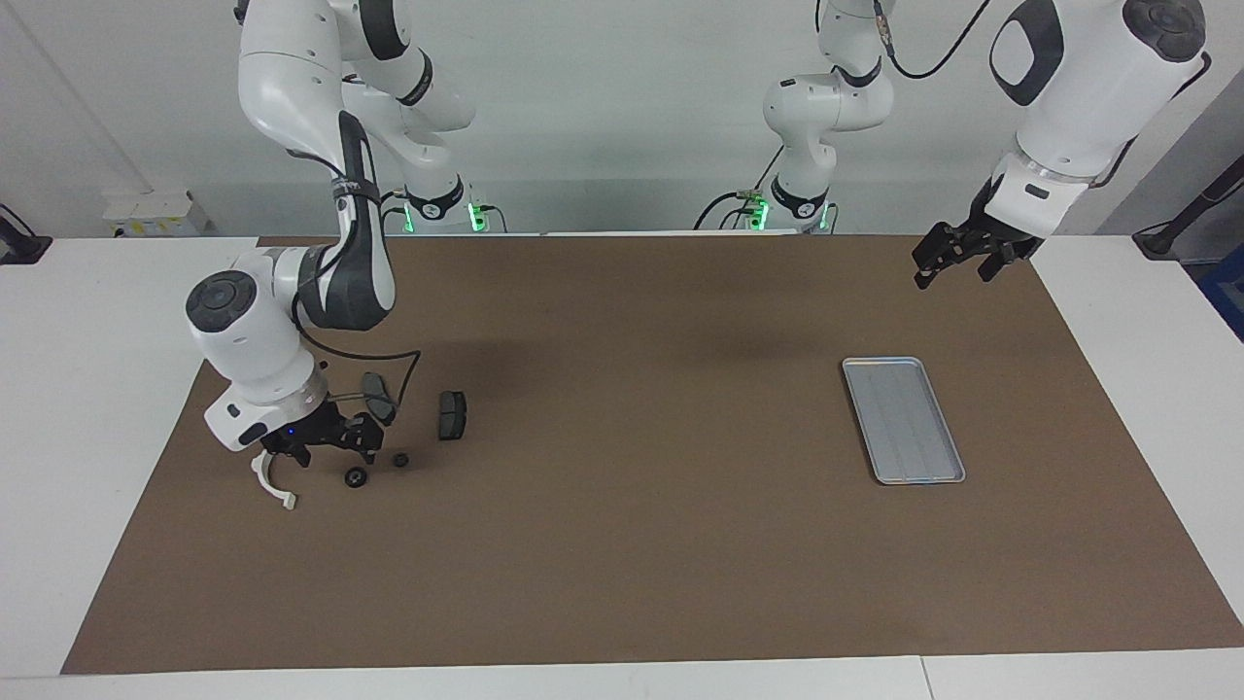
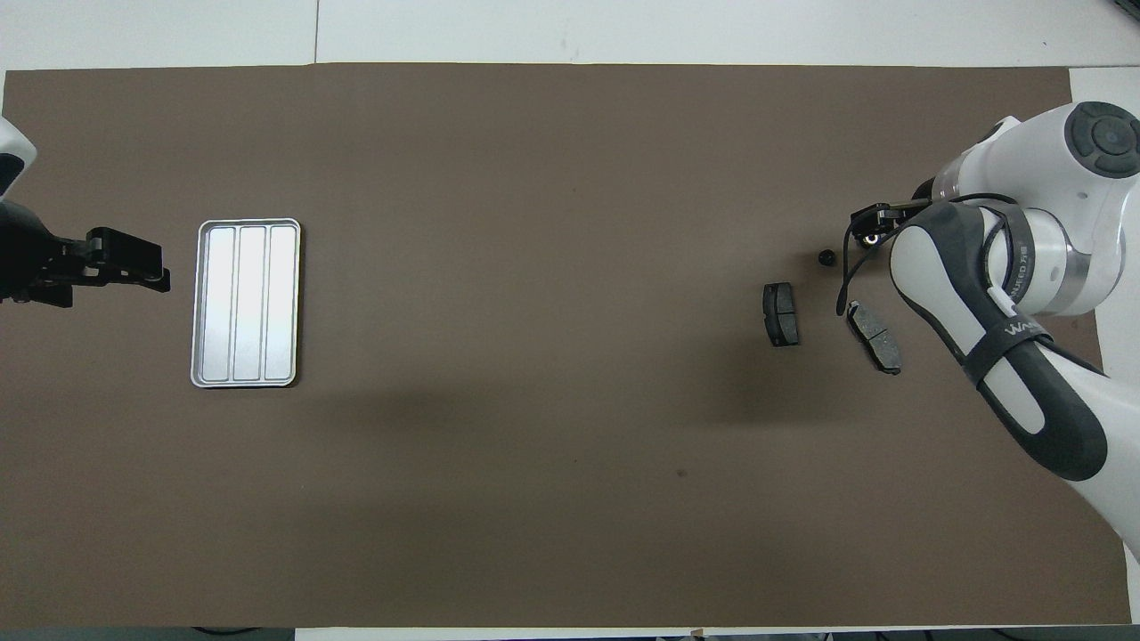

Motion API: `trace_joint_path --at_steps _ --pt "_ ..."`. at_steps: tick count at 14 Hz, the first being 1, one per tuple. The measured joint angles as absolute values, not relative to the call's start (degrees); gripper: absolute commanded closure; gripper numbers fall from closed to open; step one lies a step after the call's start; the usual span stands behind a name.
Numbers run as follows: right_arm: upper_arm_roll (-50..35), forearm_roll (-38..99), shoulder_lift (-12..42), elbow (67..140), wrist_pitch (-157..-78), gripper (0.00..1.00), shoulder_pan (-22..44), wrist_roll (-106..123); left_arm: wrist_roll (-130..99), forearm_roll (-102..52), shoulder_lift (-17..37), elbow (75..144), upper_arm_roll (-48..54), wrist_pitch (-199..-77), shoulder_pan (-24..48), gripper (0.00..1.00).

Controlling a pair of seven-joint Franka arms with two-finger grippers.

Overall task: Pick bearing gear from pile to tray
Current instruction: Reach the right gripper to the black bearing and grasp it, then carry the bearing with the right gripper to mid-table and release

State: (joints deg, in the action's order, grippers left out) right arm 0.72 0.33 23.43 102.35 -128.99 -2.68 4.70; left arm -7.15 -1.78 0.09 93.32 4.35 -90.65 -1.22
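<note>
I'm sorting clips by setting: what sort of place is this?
Probably a robotics lab bench: two arms at a white table under a brown mat, the right gripper low at loose parts, a bare metal tray, the left gripper waiting.

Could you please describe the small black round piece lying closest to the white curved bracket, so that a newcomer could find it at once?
Start at the right arm's end of the brown mat, where the right gripper is low over a scatter of parts. Beside the white curved bracket lies a small black wheel-like piece. A second black round piece sits nearer the dark grey plate; yours is the one farther from the robots.
</note>
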Motion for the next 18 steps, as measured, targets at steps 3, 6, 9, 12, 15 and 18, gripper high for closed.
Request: trace_joint_path --at_steps 3,6,9,12,15,18 --pt "0.7 0.3 24.2 102.8 -129.4 0.04 -3.3 5.2 -7.1 -1.8 0.1 93.3 4.4 -90.6 -1.2 0.00" --pt "0.7 0.3 24.8 102.9 -130.0 0.04 -3.4 5.2 -7.1 -1.8 0.1 93.3 4.4 -90.6 -1.2 0.00" --pt "0.6 0.3 25.7 102.9 -131.7 0.04 -3.4 5.2 -7.1 -1.8 0.1 93.3 4.4 -90.6 -1.2 0.00" --pt "0.5 0.3 26.5 102.9 -132.6 0.04 -3.2 5.2 -7.1 -1.8 0.1 93.3 4.4 -90.6 -1.2 0.00" --pt "0.4 0.3 27.0 103.0 -133.1 0.09 -3.0 5.2 -7.1 -1.8 0.1 93.3 4.4 -90.6 -1.2 0.00" --pt "0.4 0.3 27.6 103.0 -133.3 0.57 -2.9 5.2 -7.1 -1.8 0.1 93.3 4.4 -90.6 -1.2 0.00"
